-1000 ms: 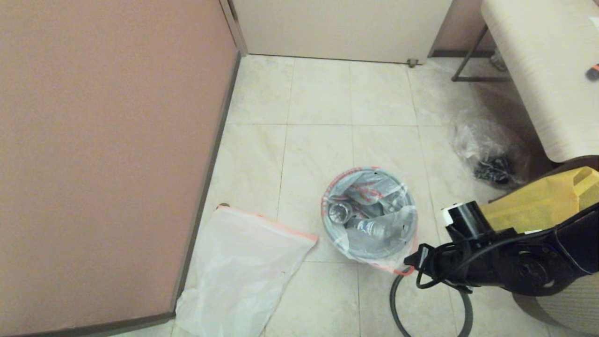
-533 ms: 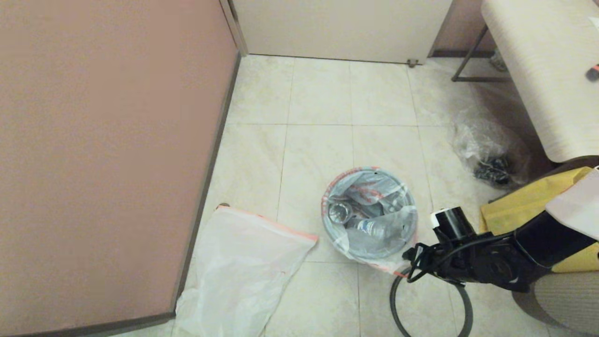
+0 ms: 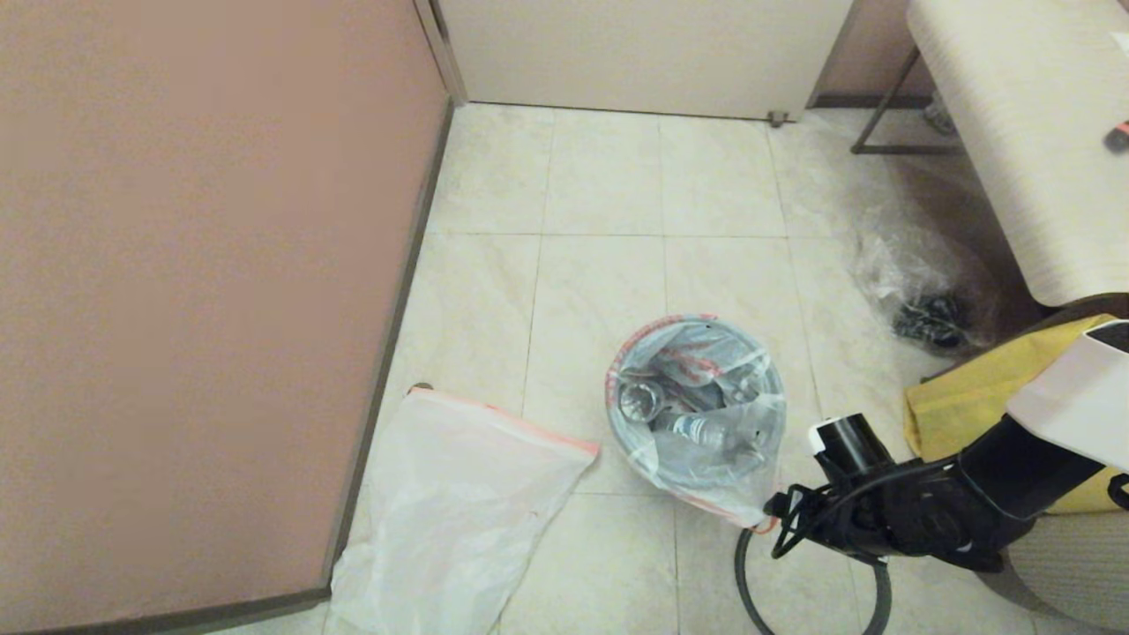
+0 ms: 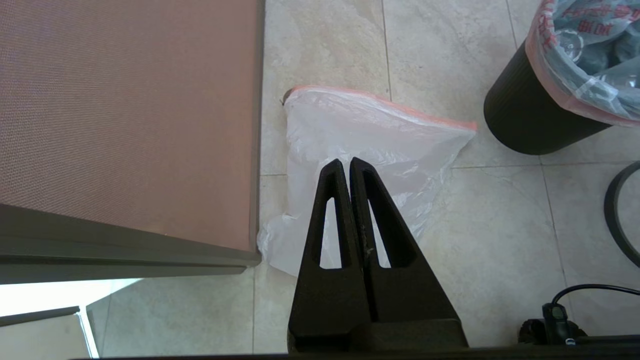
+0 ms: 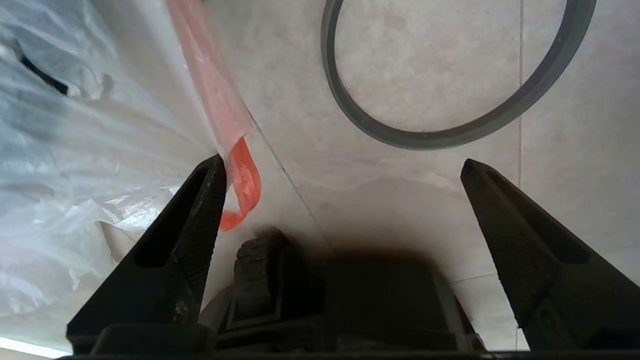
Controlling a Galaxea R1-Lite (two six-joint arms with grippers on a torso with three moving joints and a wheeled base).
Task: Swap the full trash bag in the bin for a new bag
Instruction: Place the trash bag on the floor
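The full trash bag (image 3: 697,414), white with a red-orange hem and bottles inside, sits in the black bin (image 4: 525,120). Its near-right hem hangs over the bin's side. My right gripper (image 5: 342,162) is open just beside that hem, low at the bin's near-right (image 3: 774,516). The orange drawstring loop (image 5: 245,185) dangles against the inner side of one finger, with nothing clamped. The new bag (image 3: 450,503) lies flat on the floor left of the bin. My left gripper (image 4: 347,162) hovers shut and empty above the new bag (image 4: 380,135).
The dark grey rim ring (image 3: 811,578) lies on the tiles under my right arm. A clear wrinkly bag with dark contents (image 3: 926,295) and a yellow cloth tote (image 3: 979,397) sit right of the bin. A pink partition (image 3: 194,291) bounds the left, a bench (image 3: 1023,132) the far right.
My right gripper has opened wider and the arm has shifted slightly nearer. The full bag's near-right hem now sags lower and further out over the bin's side. The left arm has not moved.
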